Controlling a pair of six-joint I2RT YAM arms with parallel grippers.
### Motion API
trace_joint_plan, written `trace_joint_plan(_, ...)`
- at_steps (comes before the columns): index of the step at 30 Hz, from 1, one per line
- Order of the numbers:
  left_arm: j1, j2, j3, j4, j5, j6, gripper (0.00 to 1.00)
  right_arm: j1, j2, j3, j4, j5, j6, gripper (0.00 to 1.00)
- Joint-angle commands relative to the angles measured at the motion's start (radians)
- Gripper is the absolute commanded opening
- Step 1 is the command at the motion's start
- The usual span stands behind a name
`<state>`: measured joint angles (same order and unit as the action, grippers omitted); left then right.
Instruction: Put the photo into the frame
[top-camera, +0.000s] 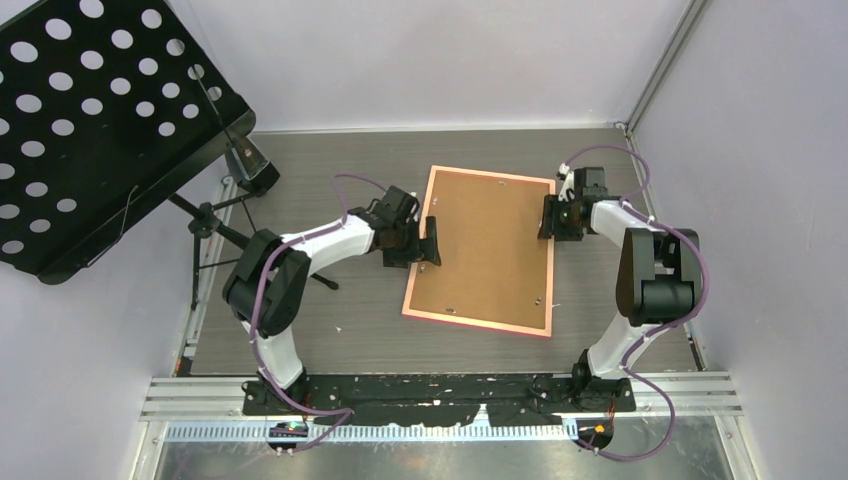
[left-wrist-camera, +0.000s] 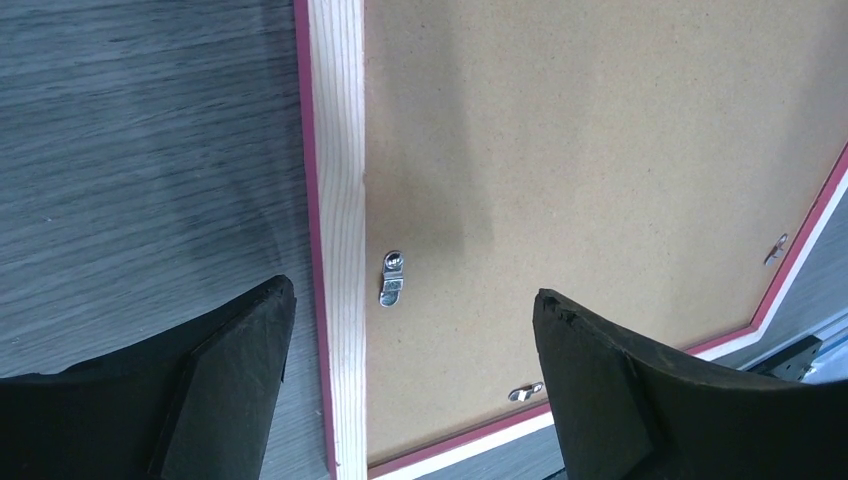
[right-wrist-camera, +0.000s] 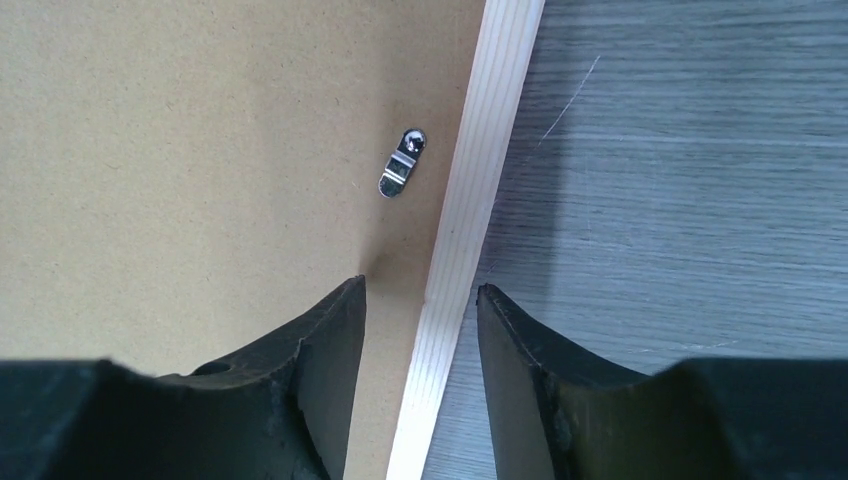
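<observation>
The frame (top-camera: 488, 250) lies face down on the table, its brown board back up and a thin pink-orange rim around it. The photo is not in view. My left gripper (top-camera: 430, 243) is open over the frame's left edge. In the left wrist view it (left-wrist-camera: 410, 300) straddles the pale wooden rail (left-wrist-camera: 340, 200), with a small metal clip (left-wrist-camera: 394, 278) between the fingers. My right gripper (top-camera: 550, 215) is at the right edge. In the right wrist view it (right-wrist-camera: 420, 290) is open a little, with the pale rail (right-wrist-camera: 470, 220) between the fingers and not touched. A clip (right-wrist-camera: 402, 165) lies just ahead.
A black perforated music stand (top-camera: 90, 120) on a tripod stands at the far left, its legs reaching toward the left arm. White walls close in the table on the left, back and right. More clips (left-wrist-camera: 525, 391) sit along the frame's near edge.
</observation>
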<state>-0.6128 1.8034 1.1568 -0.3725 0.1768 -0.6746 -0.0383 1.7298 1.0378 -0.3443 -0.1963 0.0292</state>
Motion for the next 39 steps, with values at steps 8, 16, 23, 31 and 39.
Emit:
trace_joint_plan(8, 0.074, -0.068, 0.012, -0.026, 0.038, 0.085, 0.86, 0.008, 0.026, 0.0, 0.025, 0.013, -0.023, 0.29)
trace_joint_plan(16, 0.132, -0.124, 0.026, -0.074, 0.046, 0.18, 0.86, 0.037, -0.003, -0.018, 0.01, -0.001, -0.074, 0.07)
trace_joint_plan(23, 0.174, -0.132, 0.051, -0.114, 0.084, 0.229, 0.86, 0.1, -0.014, -0.029, -0.005, -0.024, -0.078, 0.05)
trace_joint_plan(31, 0.198, -0.106, 0.031, -0.154, 0.122, 0.267, 0.85, 0.156, -0.045, -0.047, -0.029, -0.051, -0.062, 0.05)
trace_joint_plan(39, 0.236, -0.101, -0.009, -0.178, 0.131, 0.32, 0.82, 0.167, -0.072, -0.074, -0.037, -0.071, -0.04, 0.06)
